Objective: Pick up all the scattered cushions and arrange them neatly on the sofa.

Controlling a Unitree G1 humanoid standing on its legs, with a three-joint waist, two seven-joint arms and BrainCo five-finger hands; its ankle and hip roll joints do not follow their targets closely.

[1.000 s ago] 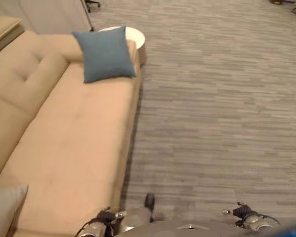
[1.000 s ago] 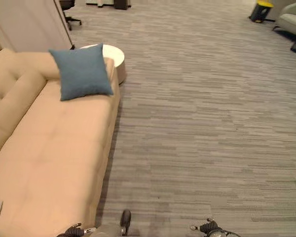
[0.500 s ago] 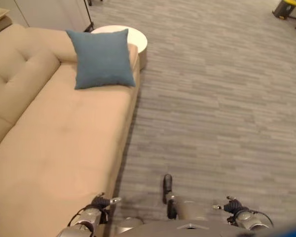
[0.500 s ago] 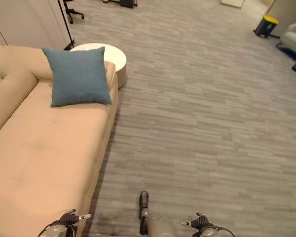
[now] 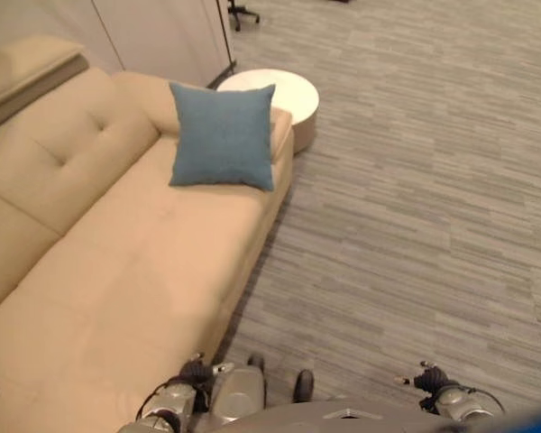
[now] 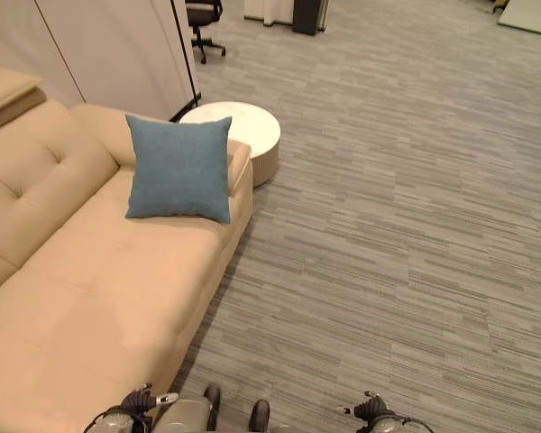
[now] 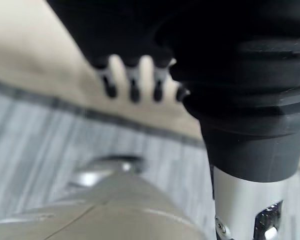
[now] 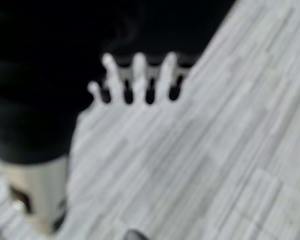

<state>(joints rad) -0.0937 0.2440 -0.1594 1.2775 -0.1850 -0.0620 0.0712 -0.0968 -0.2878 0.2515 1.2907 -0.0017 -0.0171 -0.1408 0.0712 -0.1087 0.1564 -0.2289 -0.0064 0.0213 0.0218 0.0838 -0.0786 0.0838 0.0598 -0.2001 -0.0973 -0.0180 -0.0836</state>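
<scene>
1. Leaning against the armrest at the sofa's [image 6: 90, 280] far end, one blue cushion [image 6: 178, 169] is sitting upright.
2. Hanging empty, left hand [image 7: 135, 82] and right hand [image 8: 140, 77] are showing straight, open fingers.
3. A grey cushion's corner is showing at the sofa's near end; searching for any others seems the outstanding step.

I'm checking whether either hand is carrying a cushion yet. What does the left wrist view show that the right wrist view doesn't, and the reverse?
Left wrist view alone: the left hand, its fingers relaxed and holding nothing, hanging by the front edge of the beige sofa. Right wrist view alone: the right hand, its fingers also relaxed and empty, over open floor. Shared by both: the grey striped floor, and no cushion in either hand.
</scene>
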